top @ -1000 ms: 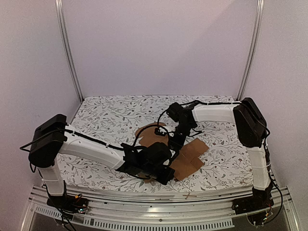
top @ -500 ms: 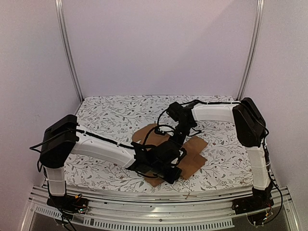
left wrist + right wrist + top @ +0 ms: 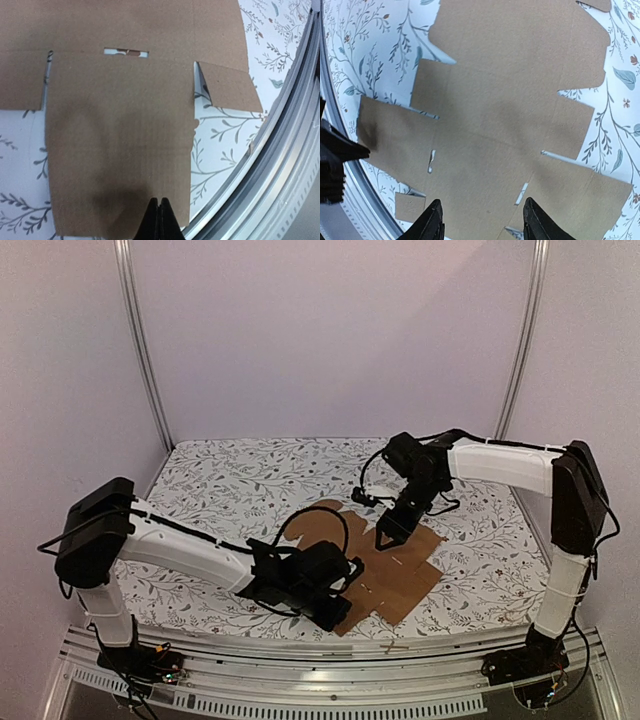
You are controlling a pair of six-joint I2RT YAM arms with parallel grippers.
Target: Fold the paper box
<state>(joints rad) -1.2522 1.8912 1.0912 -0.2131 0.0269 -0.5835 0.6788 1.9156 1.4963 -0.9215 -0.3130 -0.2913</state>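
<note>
Flat paper box [image 3: 400,570] under right claw [image 3: 482,222], fingers apart; left claw [image 3: 158,220] closed over near flap, contact unclear

The left arm [image 3: 185,550] and right arm [image 3: 560,585] are built of white links [image 3: 495,462] and black housings [image 3: 95,535], with black cables [image 3: 190,528] looped alongside. The right gripper [image 3: 482,201] is tipped with 2 black fingers [image 3: 431,222].

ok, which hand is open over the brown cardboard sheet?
The right hand: fingers spread apart above the flat brown cardboard sheet. The left hand has its fingertips closed together.
</note>
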